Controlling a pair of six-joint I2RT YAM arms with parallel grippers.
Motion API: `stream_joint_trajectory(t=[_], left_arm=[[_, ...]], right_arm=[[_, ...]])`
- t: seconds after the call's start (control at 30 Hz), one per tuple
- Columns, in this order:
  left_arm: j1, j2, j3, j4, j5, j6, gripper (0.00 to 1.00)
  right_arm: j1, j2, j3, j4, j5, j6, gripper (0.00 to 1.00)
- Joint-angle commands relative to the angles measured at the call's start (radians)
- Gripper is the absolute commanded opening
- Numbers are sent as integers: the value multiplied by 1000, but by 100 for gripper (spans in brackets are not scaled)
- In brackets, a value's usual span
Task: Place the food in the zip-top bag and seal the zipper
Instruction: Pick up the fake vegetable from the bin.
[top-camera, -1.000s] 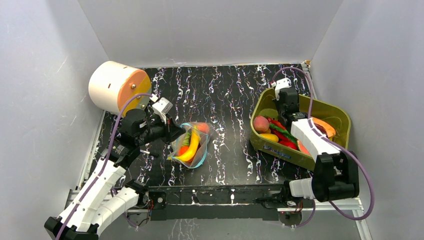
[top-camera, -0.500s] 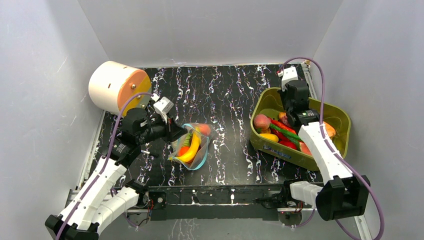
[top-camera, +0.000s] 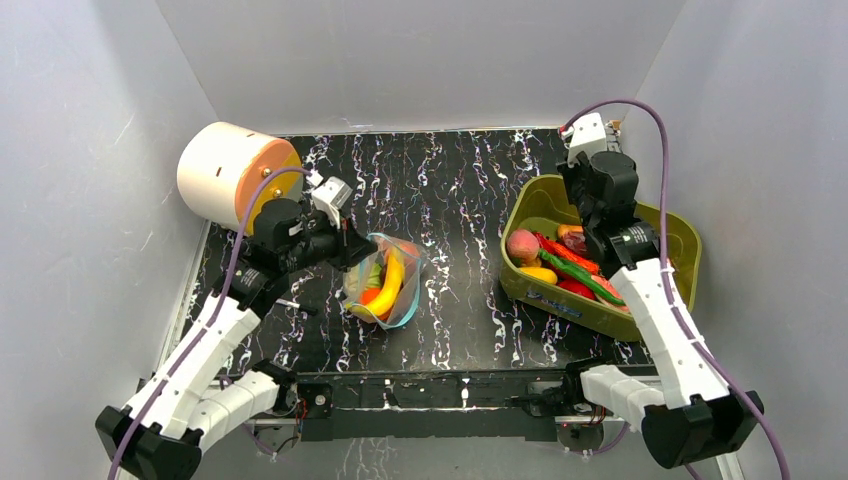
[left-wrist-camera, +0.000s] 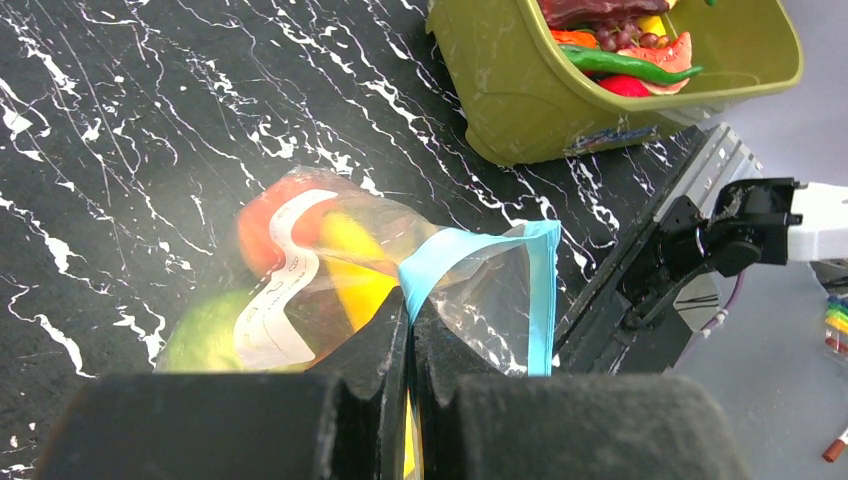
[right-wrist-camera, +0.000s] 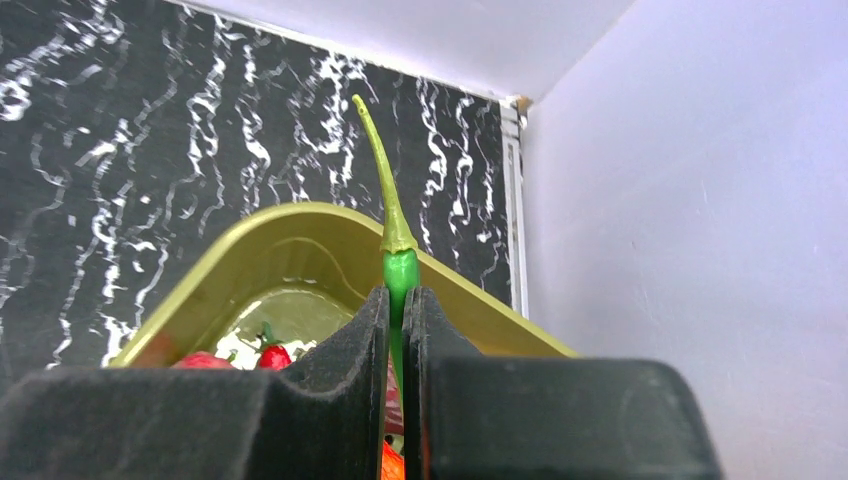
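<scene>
The clear zip-top bag lies at mid-table with a yellow banana, an orange-red fruit and a green cabbage inside. My left gripper is shut on the bag's blue zipper strip at one end and holds the mouth up and open. My right gripper is shut on a green chili pepper, whose stem points up, above the far part of the olive bin. A peach, red peppers and another green pepper lie in the bin.
A cream and orange cylinder stands at the back left, close behind the left arm. The bin sits against the right wall. Grey walls close in three sides. A metal rail runs along the near edge.
My right gripper has risen out of the bin toward the back wall with the green pepper. My left gripper has shifted slightly right and back, drawing the bag's mouth with it.
</scene>
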Motion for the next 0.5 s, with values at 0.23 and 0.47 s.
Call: stream_joint_trajectory(t=[0.23,0.47], left_arm=[[-3,80,88,98,-26,-67,0],[-3,137,123,128,47,-40,0]], right_arm=[[55,-81,104,51,-254,-16,0],[57,-139,77,121,-610,28,0]])
